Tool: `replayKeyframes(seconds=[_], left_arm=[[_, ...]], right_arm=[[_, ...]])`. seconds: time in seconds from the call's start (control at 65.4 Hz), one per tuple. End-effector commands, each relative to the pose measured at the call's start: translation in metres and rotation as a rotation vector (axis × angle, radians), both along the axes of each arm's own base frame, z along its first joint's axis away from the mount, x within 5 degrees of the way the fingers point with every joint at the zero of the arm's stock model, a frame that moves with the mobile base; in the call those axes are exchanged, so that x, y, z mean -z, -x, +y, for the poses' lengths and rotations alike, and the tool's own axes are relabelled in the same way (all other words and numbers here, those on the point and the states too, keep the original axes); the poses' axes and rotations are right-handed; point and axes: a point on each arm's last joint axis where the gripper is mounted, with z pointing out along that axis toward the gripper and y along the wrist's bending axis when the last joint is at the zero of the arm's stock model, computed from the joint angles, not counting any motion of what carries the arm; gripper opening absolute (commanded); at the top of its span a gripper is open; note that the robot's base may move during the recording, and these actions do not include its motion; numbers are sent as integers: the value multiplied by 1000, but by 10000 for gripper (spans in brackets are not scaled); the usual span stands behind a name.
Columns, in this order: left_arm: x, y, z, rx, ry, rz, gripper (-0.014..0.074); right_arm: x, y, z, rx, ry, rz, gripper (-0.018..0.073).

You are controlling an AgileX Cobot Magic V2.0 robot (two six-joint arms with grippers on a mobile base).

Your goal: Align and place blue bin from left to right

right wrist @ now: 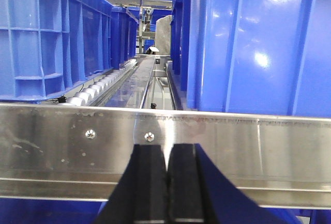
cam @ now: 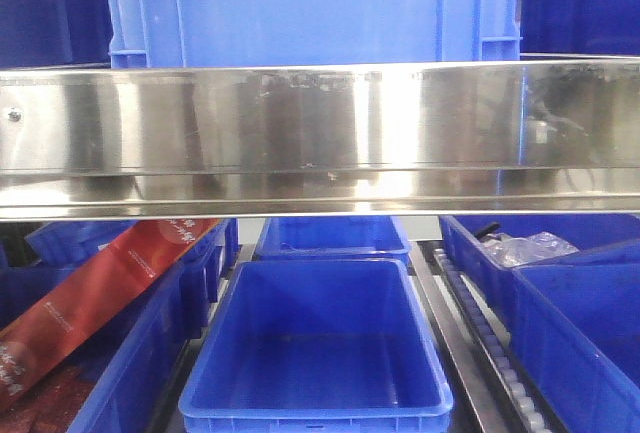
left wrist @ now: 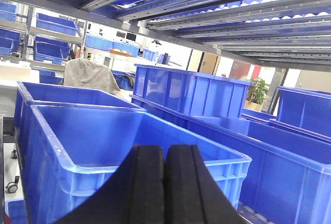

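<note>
The blue bin (cam: 310, 8) stands on the upper shelf behind a steel rail (cam: 320, 138); only its smooth lower wall and ribbed corners show. In the right wrist view a tall smooth blue wall (right wrist: 248, 43), probably the same bin, rises just beyond the rail (right wrist: 248, 146), up and to the right of my right gripper (right wrist: 167, 149). That gripper is shut and empty, its pads together in front of the rail. My left gripper (left wrist: 164, 154) is also shut on nothing, low before an open blue crate (left wrist: 103, 136). Neither gripper shows in the front view.
Another ribbed blue crate (right wrist: 51, 32) sits left of a roller track (right wrist: 103, 87). Below the rail, open blue bins (cam: 320, 343) lie side by side; a red packet (cam: 90, 293) is at the left, and clear bags (cam: 530, 248) fill a right one. More crates (left wrist: 191, 92) crowd the lower shelf.
</note>
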Motion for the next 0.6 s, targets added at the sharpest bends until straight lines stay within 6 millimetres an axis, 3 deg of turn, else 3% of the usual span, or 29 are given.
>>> replayKeyframes(seconds=[0.0,0.26,0.352,0.581], left_arm=[[-3,3,0,12,4,-26,-111],[7,4,8,-57,-55,28,-111],[20,9,17,-136,-212,5,-111],[71,27,39,-297,-213,47,-111]], right_arm=[[-3,0,0,5,-8,-30,-78],[-3,0,0,5,-8,-30,-78],[-3,0,0,5,-8,-30,-78],[-3,0,0,5,-8,-30,-78]])
